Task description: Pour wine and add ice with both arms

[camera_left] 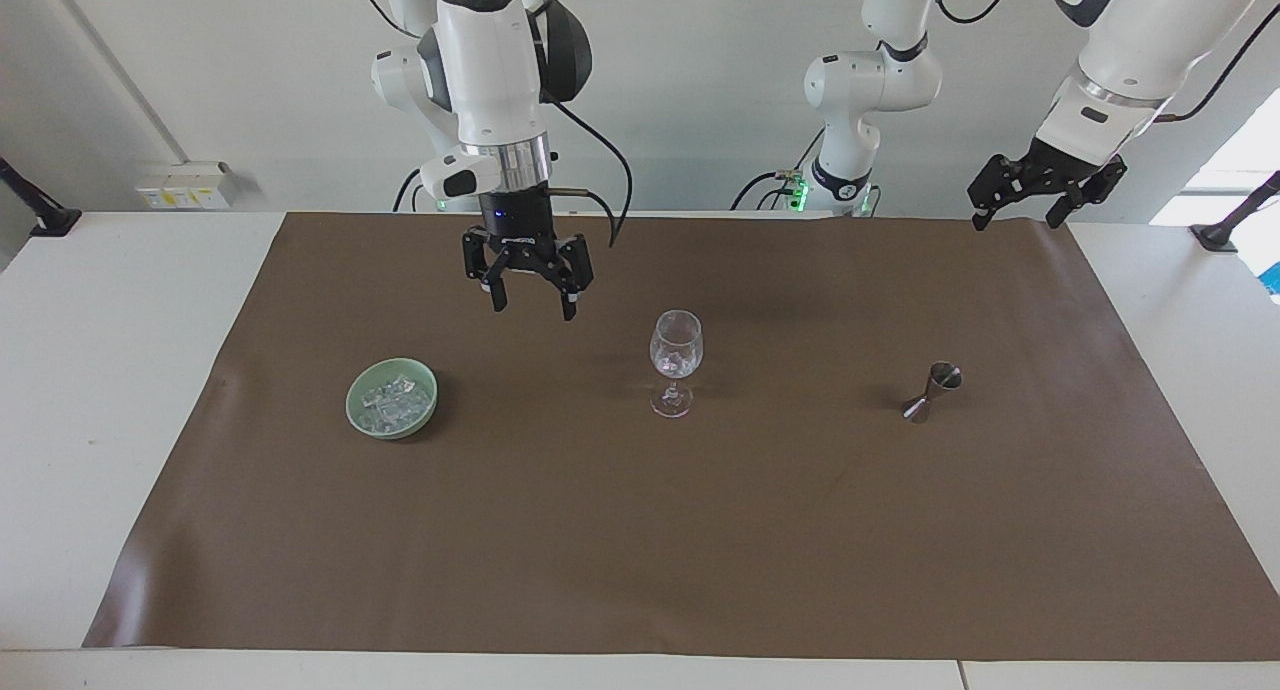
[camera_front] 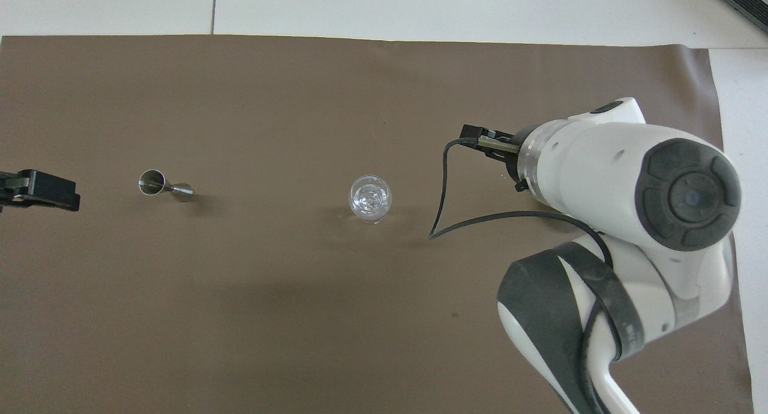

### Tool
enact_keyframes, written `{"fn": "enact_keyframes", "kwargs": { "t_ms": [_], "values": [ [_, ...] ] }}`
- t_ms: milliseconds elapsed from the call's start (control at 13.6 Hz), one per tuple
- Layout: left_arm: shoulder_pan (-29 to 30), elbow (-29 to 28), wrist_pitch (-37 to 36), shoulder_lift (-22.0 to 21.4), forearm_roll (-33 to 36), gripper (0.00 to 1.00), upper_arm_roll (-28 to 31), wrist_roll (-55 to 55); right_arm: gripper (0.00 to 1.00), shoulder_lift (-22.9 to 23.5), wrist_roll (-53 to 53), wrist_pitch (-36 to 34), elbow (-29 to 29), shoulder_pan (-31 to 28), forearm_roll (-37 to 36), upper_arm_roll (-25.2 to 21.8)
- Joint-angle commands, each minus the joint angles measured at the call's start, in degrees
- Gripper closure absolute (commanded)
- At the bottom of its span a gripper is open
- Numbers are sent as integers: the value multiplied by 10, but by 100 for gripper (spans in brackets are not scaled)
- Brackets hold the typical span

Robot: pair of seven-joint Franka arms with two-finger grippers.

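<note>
- Facing view: my right gripper (camera_left: 530, 305) hangs over the brown mat (camera_left: 640, 570), between the green bowl (camera_left: 352, 410) and the wine glass (camera_left: 676, 347), fingers spread, holding nothing.
- The ice (camera_left: 396, 400) sits heaped in that bowl, toward the right arm's end of the worktop from the glass. The glass stands upright mid-mat with what looks like clear cubes inside; I can't count them.
- My left gripper (camera_left: 1045, 192) waits over the mat's edge at the left arm's end, fingers spread, empty. The steel jigger (camera_left: 935, 390) stands between it and the glass.
- Overhead view: my right arm covers the bowl, so I'd read height from the facing view only.
- Next, as I judge it: centre over the bowl, drop straight, pinch one cube at the top of the heap, not the rim.
- Risk: cubes are slick; close slowly, lift vertically, clear the glass rim before release.
</note>
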Motion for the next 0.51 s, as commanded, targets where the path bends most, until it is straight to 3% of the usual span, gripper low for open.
{"fn": "enact_keyframes", "kwargs": {
  "t_ms": [0, 441],
  "values": [
    [7, -18, -3, -17, 6, 0, -4, 0, 0, -24, -49, -52, 0, -30, -8, 5],
    [7, -18, -3, -17, 6, 0, -4, 0, 0, -21, -111, -173, 57, -34, -8, -36]
  ]
}}
